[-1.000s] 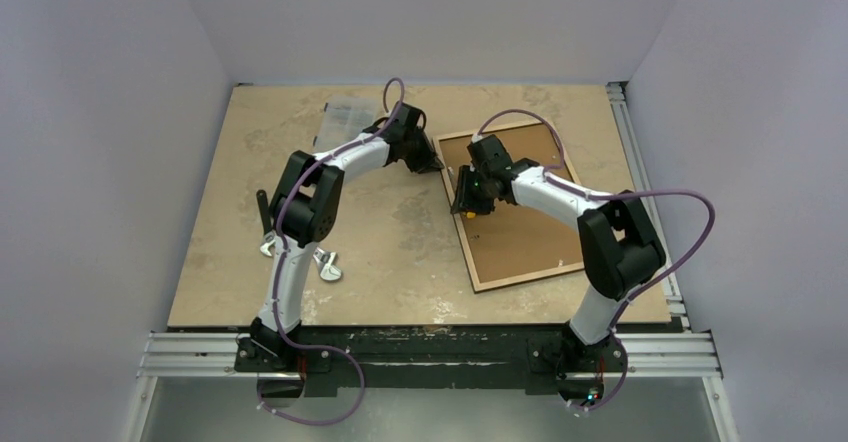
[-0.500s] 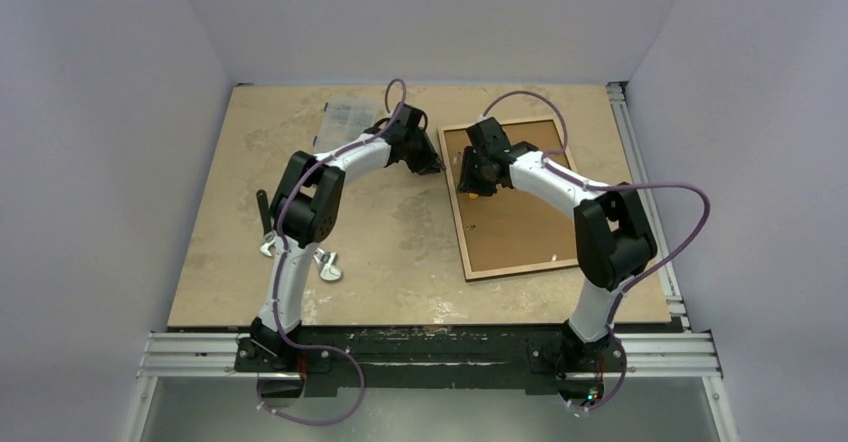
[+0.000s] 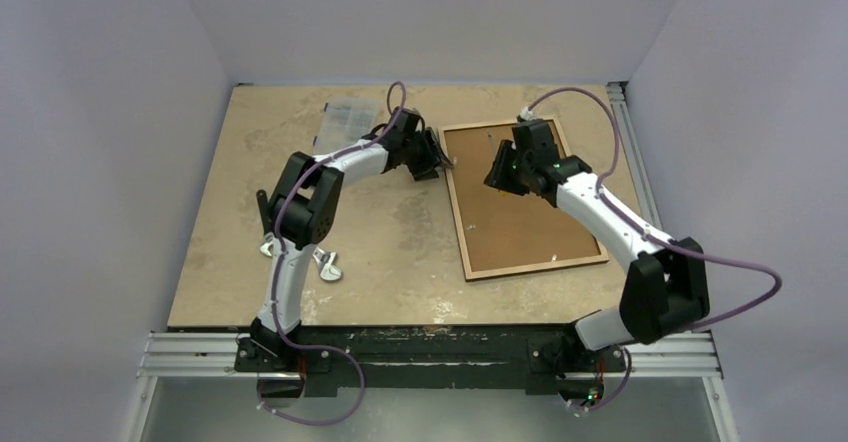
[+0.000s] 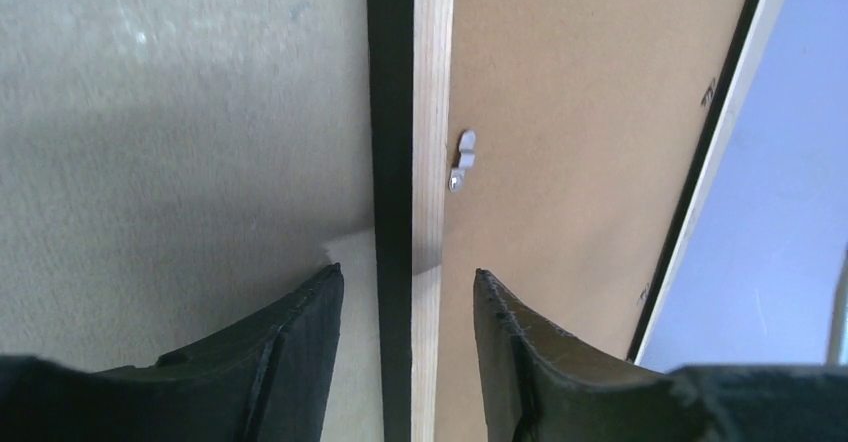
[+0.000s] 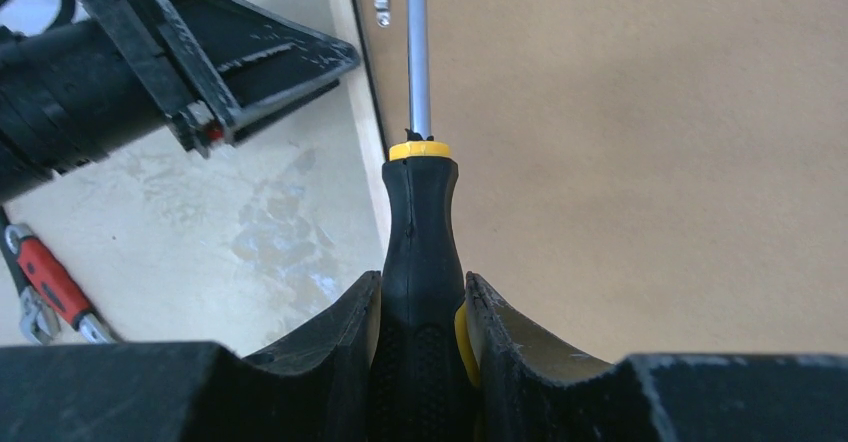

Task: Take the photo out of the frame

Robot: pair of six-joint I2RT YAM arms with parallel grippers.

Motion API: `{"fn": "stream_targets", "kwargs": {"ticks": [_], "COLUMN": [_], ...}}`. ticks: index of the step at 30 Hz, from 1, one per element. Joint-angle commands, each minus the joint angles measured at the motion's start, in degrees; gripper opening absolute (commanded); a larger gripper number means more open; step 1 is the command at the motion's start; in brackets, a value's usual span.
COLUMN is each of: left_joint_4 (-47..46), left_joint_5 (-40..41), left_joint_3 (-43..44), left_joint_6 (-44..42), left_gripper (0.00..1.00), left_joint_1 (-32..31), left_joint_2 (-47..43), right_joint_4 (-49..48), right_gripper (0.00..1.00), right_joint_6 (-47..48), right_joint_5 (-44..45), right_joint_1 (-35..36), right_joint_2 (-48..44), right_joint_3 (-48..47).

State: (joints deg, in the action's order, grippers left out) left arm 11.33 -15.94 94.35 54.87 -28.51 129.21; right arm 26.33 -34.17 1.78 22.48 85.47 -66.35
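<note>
Left wrist | left fingers point(image 4: 300, 362) apart, astride frame point(image 4: 392, 112) edge; backing point(image 4: 580, 162) marks illegible | right wrist | right fingers point(image 5: 330, 347) clamp screwdriver point(image 5: 420, 232)

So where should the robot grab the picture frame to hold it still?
Probably its thin left side rail, coming in at a slant from above. The frame lies flat, back up, too wide to pinch across, but that rail is narrow. The open left gripper straddles it, just short of the little metal clip.

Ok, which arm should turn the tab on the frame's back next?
Right: the right end effector holds the screwdriver, shaft beside the tab. The left end effector only straddles the frame edge, open.
</note>
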Motion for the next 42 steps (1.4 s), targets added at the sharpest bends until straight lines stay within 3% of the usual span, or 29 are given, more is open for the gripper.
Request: {"fn": "stream_targets", "kwargs": {"ticks": [1,9,14,17,24,31,38,42], "left_joint_4": [-2.95,-9.26,-12.10,-9.22,1.85,9.02,17.18,16.27], "left_joint_5": [-2.98,-7.32,-6.09,-4.11,8.52,12.14,15.29,9.09], "left_joint_3": [-5.40,-18.37,-26.35,-28.30,-28.31,-24.97,-20.23,-19.51], "left_joint_6": [-2.04,-1.28,1.31,2.81,7.97,9.18,-0.13,-8.46], "left_gripper": [0.51,0.45,0.45,0.47,0.49,0.35,0.21,0.17], "left_joint_1": [-0.17,-3.65,-8.38,-12.97,-21.48,-25.61,-25.19,-22.51], "left_joint_2": [-4.89,-13.46,-18.16,-20.46,-22.08,-18.94,-18.65,-17.38], "right_joint_4": [0.26,3.15,6.08,6.20,6.20,6.50,6.04,5.82], "right_gripper": [0.00,0.00,0.00,0.00,0.00,0.00,0.00,0.00], "right_joint_6": [3.10,1.23,1.44,1.44,0.56,0.77,1.19,1.48], "right_joint_5": [-0.85,4.20,6.74,6.62,2.76,2.00,1.85,2.10], "right_joint_1": [-1.07,-1.31,-1.33,-1.32,-1.27,-1.28,-1.22,-1.25], "right_joint_2": [-9.00,-29.68,-35.28,-37.70,-44.19,-47.21,-47.89,-47.23], "right_joint_3": [6.84,20.57,23.70,25.87,28.65,28.55,28.73,28.62]}}
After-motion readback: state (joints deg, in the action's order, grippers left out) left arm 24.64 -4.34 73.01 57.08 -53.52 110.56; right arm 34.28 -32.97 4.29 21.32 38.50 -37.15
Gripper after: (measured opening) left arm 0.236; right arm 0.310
